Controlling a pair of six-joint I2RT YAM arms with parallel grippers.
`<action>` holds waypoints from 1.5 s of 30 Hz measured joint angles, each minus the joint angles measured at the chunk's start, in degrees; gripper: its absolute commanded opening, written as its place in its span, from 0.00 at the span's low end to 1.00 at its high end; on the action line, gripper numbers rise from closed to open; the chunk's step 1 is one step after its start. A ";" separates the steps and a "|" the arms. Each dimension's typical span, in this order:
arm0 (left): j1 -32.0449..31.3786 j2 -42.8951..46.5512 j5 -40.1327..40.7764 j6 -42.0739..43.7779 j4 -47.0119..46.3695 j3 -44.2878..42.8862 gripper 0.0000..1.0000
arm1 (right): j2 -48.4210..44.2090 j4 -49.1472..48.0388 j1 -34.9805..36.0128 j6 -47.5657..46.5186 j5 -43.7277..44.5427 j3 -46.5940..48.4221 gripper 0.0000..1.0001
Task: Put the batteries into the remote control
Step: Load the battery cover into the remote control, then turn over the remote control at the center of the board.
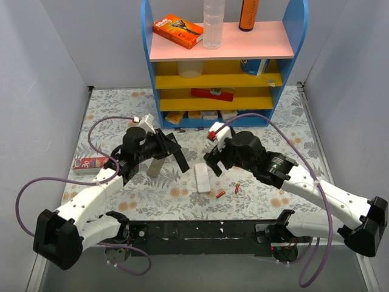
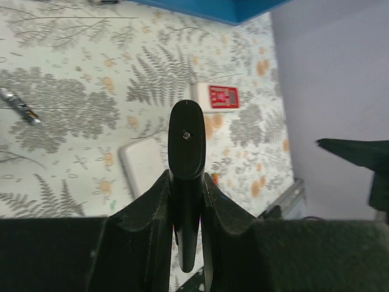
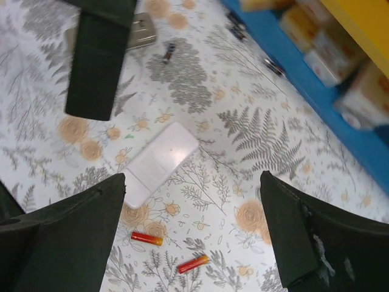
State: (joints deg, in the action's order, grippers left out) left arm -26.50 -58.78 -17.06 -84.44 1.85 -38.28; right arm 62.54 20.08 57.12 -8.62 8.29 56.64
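White and blank-faced, the remote control (image 1: 202, 177) is lying flat on the fern-printed bench (image 1: 285, 121), between the two arms. Two red-orange batteries (image 3: 148, 238) are resting near its end closest to the arm bases, apart from each other and not touching the remote. The right tool (image 3: 193, 181) is hovering above the remote with its fingers (image 3: 67, 231) spread wide, holding nothing. The left tool (image 2: 254, 129) is holding a long black object near a slim grey remote (image 1: 154, 167) that is lying to the left of the white one. A red and white box is sitting near the left wall, and a blue shelf unit (image 1: 146, 55) is standing at the far edge.
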 measured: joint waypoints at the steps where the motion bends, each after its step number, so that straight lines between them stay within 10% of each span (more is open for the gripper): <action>1: 0.00 -1.38 1.14 1.90 2.62 -1.62 0.01 | -0.87 -0.24 -1.64 2.29 0.57 -0.63 0.98; 22: -11.65 -45.07 29.27 23.21 41.33 -33.07 0.24 | -11.52 0.76 -12.92 27.89 5.18 -14.36 0.98; 45: -19.47 -48.24 38.71 21.62 49.11 -36.00 0.86 | -16.59 0.83 -13.29 31.58 7.98 -16.37 0.98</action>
State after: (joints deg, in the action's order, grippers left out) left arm -45.98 -107.02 21.65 -62.83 50.96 -74.28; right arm 45.95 20.91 43.83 22.96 16.27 40.27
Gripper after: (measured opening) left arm 0.802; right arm 0.982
